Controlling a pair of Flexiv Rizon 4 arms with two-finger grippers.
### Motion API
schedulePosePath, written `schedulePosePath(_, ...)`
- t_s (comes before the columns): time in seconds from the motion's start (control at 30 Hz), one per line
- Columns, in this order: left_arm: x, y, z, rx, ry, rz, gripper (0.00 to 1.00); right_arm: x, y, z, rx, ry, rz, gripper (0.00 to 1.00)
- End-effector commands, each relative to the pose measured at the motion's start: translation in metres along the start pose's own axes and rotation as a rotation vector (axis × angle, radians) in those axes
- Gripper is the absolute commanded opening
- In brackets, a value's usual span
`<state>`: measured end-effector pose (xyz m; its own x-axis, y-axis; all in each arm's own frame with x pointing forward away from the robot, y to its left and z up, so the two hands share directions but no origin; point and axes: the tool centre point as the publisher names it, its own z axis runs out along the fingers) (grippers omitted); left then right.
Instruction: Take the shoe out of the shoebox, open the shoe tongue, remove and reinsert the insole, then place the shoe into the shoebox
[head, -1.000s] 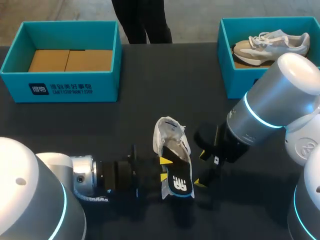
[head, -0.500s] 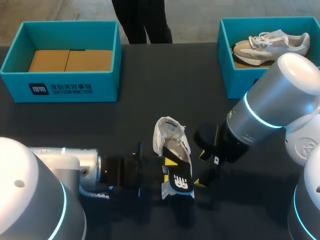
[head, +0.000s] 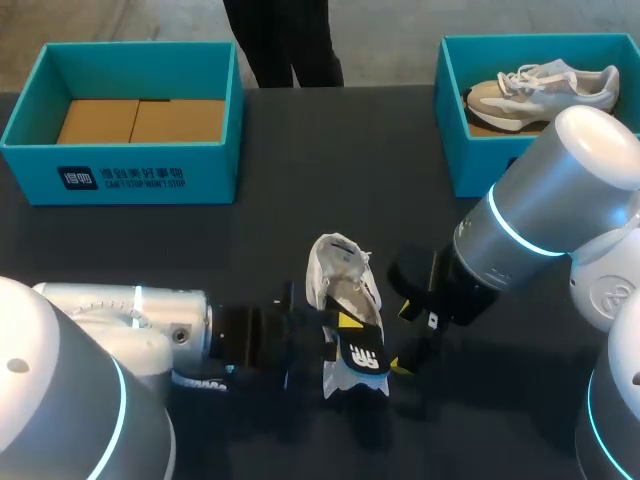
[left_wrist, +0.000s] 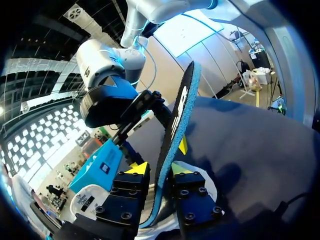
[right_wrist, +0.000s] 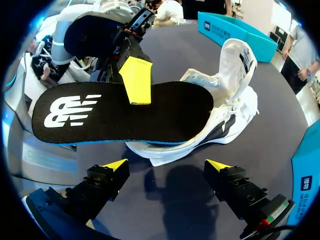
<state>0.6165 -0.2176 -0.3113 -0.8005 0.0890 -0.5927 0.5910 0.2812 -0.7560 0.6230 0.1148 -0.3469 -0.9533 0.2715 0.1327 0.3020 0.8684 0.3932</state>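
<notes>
A white shoe (head: 338, 275) lies on the dark table, toe toward the far side, its tongue pulled open. Its black insole (head: 367, 358) sticks out of the heel end, partly inside the shoe. My left gripper (head: 338, 335) is shut on the insole (left_wrist: 177, 125), one yellow fingertip (right_wrist: 136, 80) lying on its top face. My right gripper (head: 402, 338) stands open just right of the heel. In the right wrist view the insole (right_wrist: 125, 112) and shoe (right_wrist: 227, 95) lie ahead of my right gripper (right_wrist: 167, 165), with nothing between its fingers.
A teal shoebox (head: 130, 175) with brown cardboard inside stands at the back left. Another teal shoebox (head: 455, 150) at the back right holds a second, beige and white shoe (head: 545, 88).
My left arm has pushed further right toward the shoe, and the insole in its grip has shifted slightly right and up. The right arm has not moved.
</notes>
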Motion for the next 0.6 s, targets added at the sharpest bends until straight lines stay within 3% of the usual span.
schedulePosePath(0.03,-0.0001,-0.0014,0.0110,-0.018,0.013,-0.003,0.25,0.0016,0.0002,0.0004,0.002,-0.004,0.001,1.00)
schedulePosePath(0.3,0.0039,0.0027,0.0143,-0.032,0.035,-0.013,0.22,0.0016,0.0002,0.0004,0.002,-0.004,0.001,1.00)
schedulePosePath(0.37,0.0045,0.0040,0.0138,-0.034,0.036,-0.018,0.17,0.0016,0.0002,0.0004,0.002,-0.004,0.001,1.00)
schedulePosePath(0.47,0.0052,0.0056,0.0121,-0.035,0.032,-0.024,0.00,0.0016,0.0002,0.0004,0.002,-0.004,0.001,1.00)
schedulePosePath(0.6,0.0044,0.0069,0.0093,-0.032,0.017,-0.034,0.00,0.0016,0.0002,0.0004,0.002,-0.004,0.001,1.00)
